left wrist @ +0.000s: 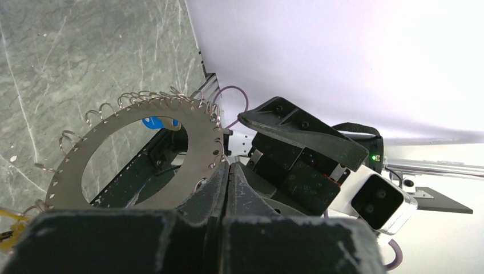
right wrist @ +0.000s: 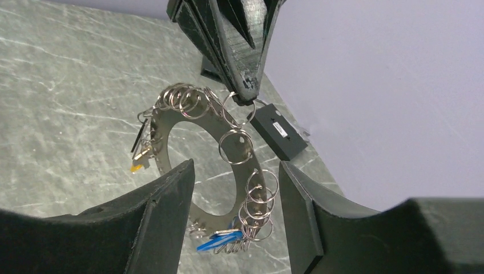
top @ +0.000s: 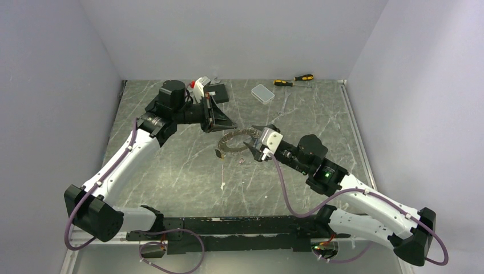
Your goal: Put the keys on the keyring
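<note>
Black fingers of the left gripper [top: 229, 127] are pinching together on one loop of the keyring [left wrist: 200, 145], a flat grey metal ring edged with small wire loops, and holding it up over the middle of the marbled table [top: 171, 171]. A yellow-tagged key [right wrist: 137, 166] and a blue-tagged key [right wrist: 217, 240] are hanging from its loops, while the right gripper [top: 252, 140], jaws standing wide apart, is straddling the ring's right side. Farther right at the back, a clear plastic box [top: 262, 93] and two screwdrivers [top: 302, 77] are lying.
</note>
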Tool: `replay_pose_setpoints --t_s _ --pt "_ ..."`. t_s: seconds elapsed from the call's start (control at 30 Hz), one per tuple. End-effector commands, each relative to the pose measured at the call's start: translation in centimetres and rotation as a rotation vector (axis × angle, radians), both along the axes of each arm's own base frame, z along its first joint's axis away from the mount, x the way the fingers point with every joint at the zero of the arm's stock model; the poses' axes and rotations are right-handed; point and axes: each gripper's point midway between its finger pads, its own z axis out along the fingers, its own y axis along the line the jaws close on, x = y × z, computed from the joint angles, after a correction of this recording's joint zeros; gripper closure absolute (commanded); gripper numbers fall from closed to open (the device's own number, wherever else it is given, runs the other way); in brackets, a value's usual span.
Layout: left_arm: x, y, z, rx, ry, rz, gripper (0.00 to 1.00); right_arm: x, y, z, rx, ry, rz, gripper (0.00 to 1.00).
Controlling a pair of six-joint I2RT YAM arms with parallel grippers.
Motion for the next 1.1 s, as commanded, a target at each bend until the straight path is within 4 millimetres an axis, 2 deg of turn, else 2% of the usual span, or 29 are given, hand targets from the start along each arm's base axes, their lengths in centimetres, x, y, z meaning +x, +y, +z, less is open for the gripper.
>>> replay_pose_setpoints --t_s 0.0,0.33,0.37,0.4,0.43,0.6,0.83,0.9,0.97,1.0,1.07 --pt "-1.0 0.2 3.0 -0.069 -0.101 -0.037 1.0 0.6 -0.7 0.9 0.005 -0.055 -0.05 0.41" --pt "-1.5 0.6 3.2 -0.044 -0.147 -0.05 1.0 1.7 -1.6 -0.4 -0.04 -0.057 -0.12 0.39" --pt "0.3 0.8 2.8 -0.011 -0.167 0.053 1.0 1.7 -1.5 -0.4 -0.045 -0.058 -0.121 0.39" --pt "-1.4 0.7 3.2 -0.041 -0.16 -0.041 1.0 1.8 -1.5 -0.4 -0.048 -0.058 -0.12 0.39" --pt "-1.7 0.7 3.3 -0.044 -0.161 -0.053 1.0 1.8 -1.4 -0.5 -0.05 -0.059 -0.118 0.41" --pt "-1.9 0.8 3.1 -0.033 -0.177 -0.058 1.0 1.9 -0.8 -0.6 -0.06 -0.056 -0.097 0.53" --pt "-2.3 1.1 3.2 -0.012 -0.223 -0.068 1.0 2.4 -0.8 -1.0 -0.091 -0.063 -0.11 0.53" --pt "-2.3 1.3 2.9 0.01 -0.236 -0.069 1.0 2.4 -0.7 -0.8 -0.094 -0.064 -0.102 0.61" --pt "-2.2 1.5 2.7 0.027 -0.245 -0.063 1.0 2.4 -0.6 -0.6 -0.098 -0.065 -0.092 0.74" --pt "-2.2 1.5 2.5 0.035 -0.249 -0.06 1.0 2.3 -0.6 -0.5 -0.104 -0.064 -0.085 0.83" --pt "-2.1 1.7 2.2 0.05 -0.255 -0.052 1.0 2.2 -0.6 -0.3 -0.112 -0.063 -0.078 0.91"
